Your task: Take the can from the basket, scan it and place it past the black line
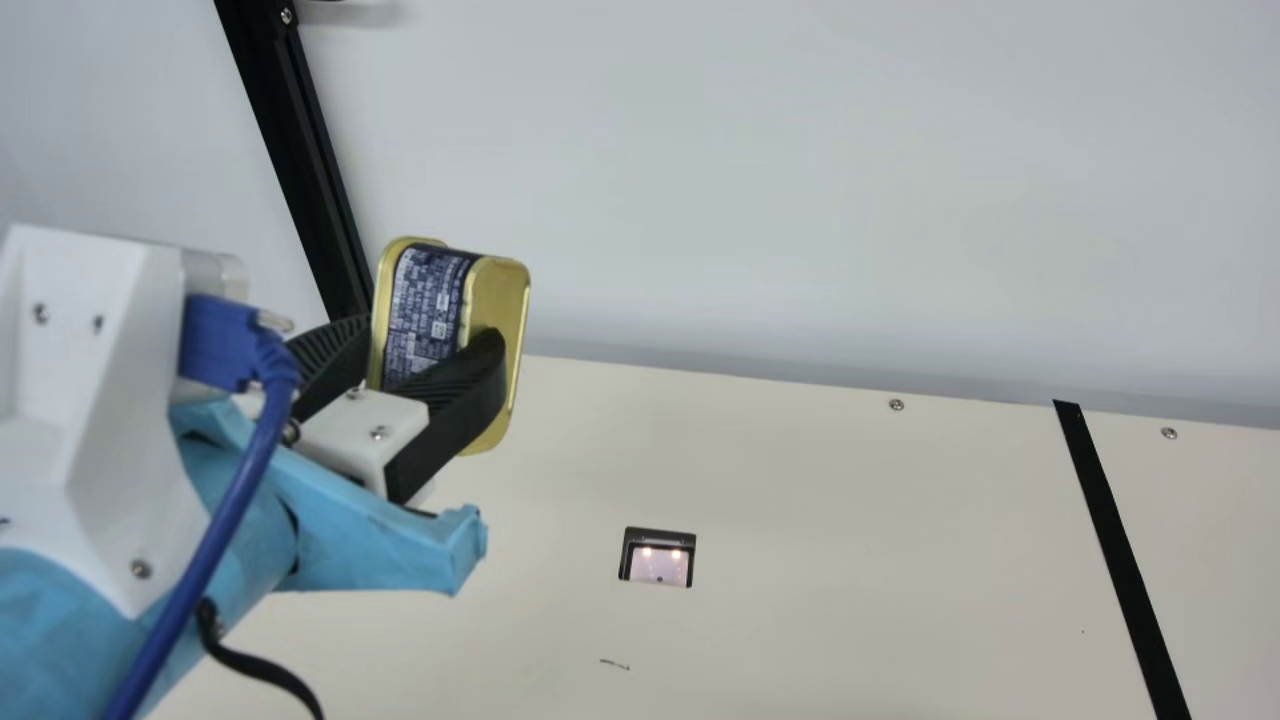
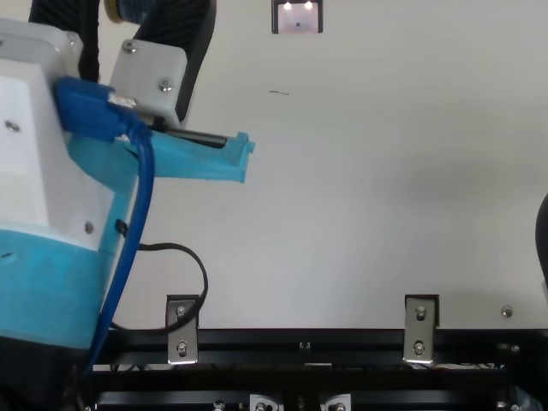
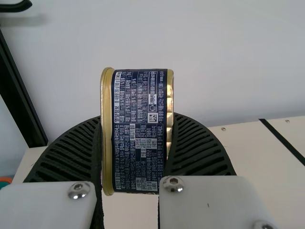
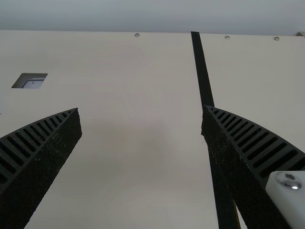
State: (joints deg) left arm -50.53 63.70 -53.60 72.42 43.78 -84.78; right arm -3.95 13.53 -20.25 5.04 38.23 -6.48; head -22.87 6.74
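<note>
"Gold ends, navy label: who has the can (image 1: 425,305)?"

"I do, in my left gripper (image 1: 432,342). Its ribbed fingers clamp the gold faces, and the printed side faces my wrist camera."

"Where, exactly?"

"Raised above the table (image 1: 800,480). In the main view it's left of the lit scanner (image 1: 660,567), with the black line (image 1: 1120,550) well off to the right."

"And your other hand?"

"My right gripper (image 2: 545,244) is at the top view's edge. Its wrist view shows the fingers wide apart, one partly covering the line."
</note>
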